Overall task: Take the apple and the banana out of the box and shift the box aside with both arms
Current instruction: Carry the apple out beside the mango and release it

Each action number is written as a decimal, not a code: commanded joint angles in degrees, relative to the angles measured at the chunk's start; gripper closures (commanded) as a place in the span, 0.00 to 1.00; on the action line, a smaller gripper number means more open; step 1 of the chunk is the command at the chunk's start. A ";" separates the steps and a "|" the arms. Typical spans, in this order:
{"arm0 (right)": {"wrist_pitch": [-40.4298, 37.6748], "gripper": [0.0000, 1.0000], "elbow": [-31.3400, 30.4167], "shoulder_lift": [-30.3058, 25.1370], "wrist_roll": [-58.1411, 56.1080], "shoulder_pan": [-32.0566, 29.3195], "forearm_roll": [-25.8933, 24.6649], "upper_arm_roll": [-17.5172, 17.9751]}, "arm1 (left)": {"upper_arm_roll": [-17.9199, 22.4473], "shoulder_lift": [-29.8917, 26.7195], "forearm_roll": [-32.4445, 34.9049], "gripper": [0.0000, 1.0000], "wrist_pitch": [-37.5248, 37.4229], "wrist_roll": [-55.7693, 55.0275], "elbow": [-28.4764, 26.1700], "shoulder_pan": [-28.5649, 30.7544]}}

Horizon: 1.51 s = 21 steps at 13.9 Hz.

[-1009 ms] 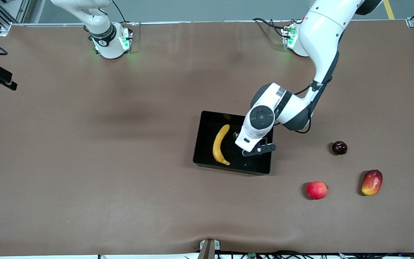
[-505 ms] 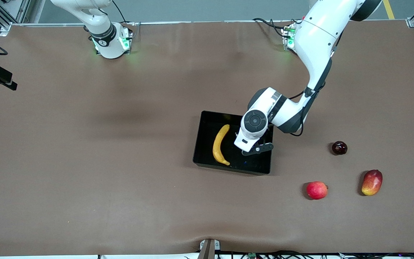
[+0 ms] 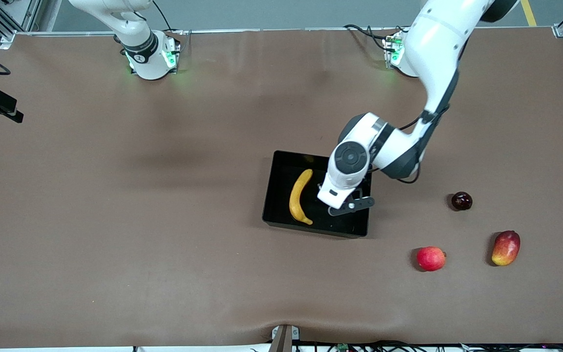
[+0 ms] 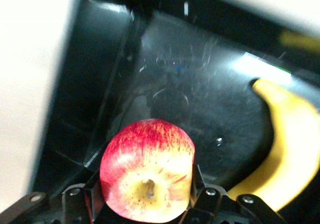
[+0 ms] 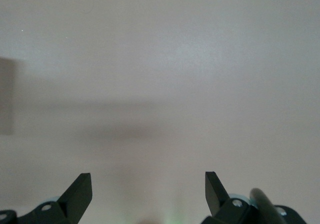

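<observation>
I see my left gripper (image 4: 147,204) over the black tray (image 3: 276,205), jaws clamped on the apple (image 4: 147,169) beside the banana (image 3: 300,196). My right gripper (image 5: 148,191) waits over bare counter (image 5: 160,74), jaws spread.

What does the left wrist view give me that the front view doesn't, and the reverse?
Only the left wrist view shows the apple clamped in the left gripper, held over the tray's floor; from the front the wrist hides it. Only the front view shows the three fruits lying on the table toward the left arm's end: a red apple, a mango and a dark round fruit, plus the right arm's base. Both show the black tray with the banana lying in it.
</observation>
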 commanded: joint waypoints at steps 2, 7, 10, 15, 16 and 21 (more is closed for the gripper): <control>-0.23 0.00 0.90 0.23 -0.23 -0.85 0.44 0.62 | 0.11 -6.77 1.11 1.00 -4.97 2.87 2.86 4.09; -0.23 0.00 0.90 0.23 -0.23 -0.85 0.44 0.62 | 0.02 -8.01 1.02 1.00 -5.68 18.76 2.88 14.54; -0.23 0.00 0.90 0.23 -0.23 -0.85 0.44 0.62 | 0.19 -6.00 1.28 1.00 -5.76 25.36 2.61 20.08; -0.23 0.00 0.90 0.23 -0.14 -0.85 0.44 0.62 | 0.02 -1.52 6.38 1.00 -1.74 39.33 2.61 31.32; -0.23 0.00 0.90 0.23 -0.14 -0.85 0.44 0.62 | 0.02 -0.55 6.29 1.00 -0.59 41.97 2.61 32.65; -0.23 0.00 0.90 0.23 -0.14 -0.85 0.44 0.62 | 0.11 3.76 6.73 1.00 4.60 51.74 2.70 39.16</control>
